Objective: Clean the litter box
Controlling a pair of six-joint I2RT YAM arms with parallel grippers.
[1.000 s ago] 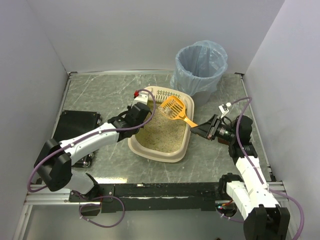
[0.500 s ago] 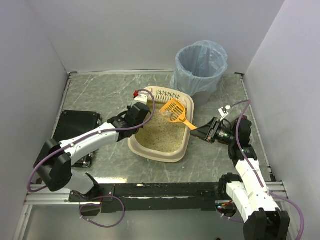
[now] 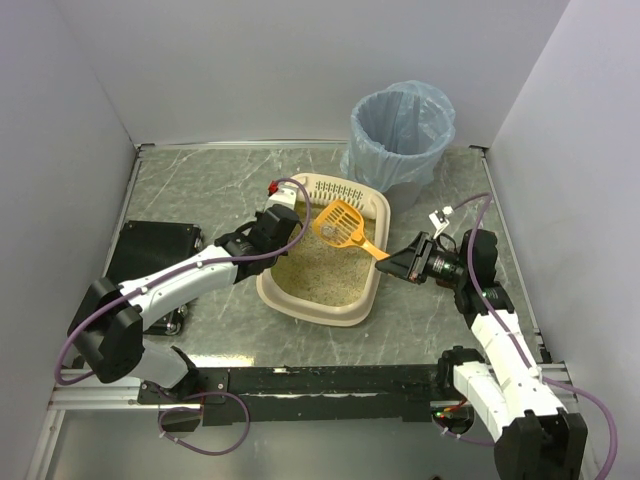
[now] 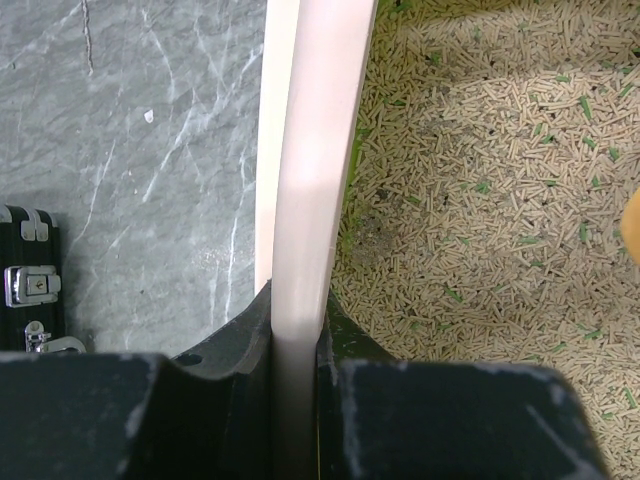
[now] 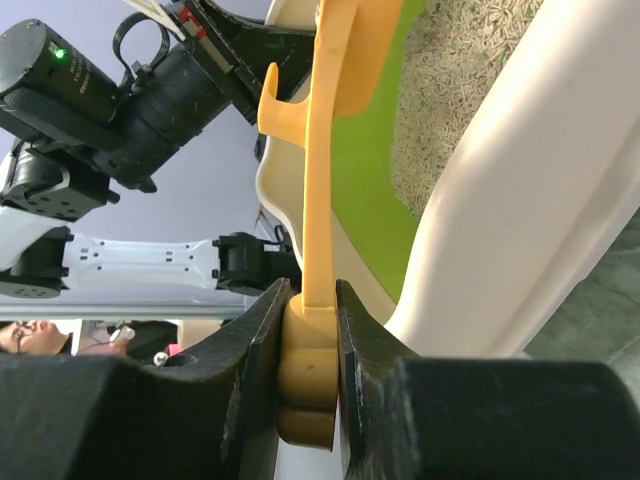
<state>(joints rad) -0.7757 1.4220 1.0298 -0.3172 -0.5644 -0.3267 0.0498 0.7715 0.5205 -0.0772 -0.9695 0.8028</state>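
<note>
The litter box [image 3: 322, 313], cream-rimmed with a lime-green inner wall and beige pellet litter, sits mid-table. My left gripper [image 3: 283, 228] is shut on its left rim [image 4: 310, 200], with one finger outside the wall and the other inside [image 4: 297, 320]. An orange slotted scoop [image 3: 340, 224] hangs over the litter at the far right part of the box. My right gripper [image 3: 392, 262] is shut on the end of its handle [image 5: 325, 150], just outside the box's right rim [image 5: 540, 200]. The handle end is pinched between the jaws of that gripper [image 5: 312, 300].
A grey round bin with a light-blue bag [image 3: 400, 130] stands behind the box at the back right. A black case [image 3: 150, 255] lies at the left, its latch visible in the left wrist view [image 4: 25, 270]. Walls enclose the table on three sides.
My right gripper has barely moved, with the scoop's head only slightly further left over the litter. The left arm has held still on the rim.
</note>
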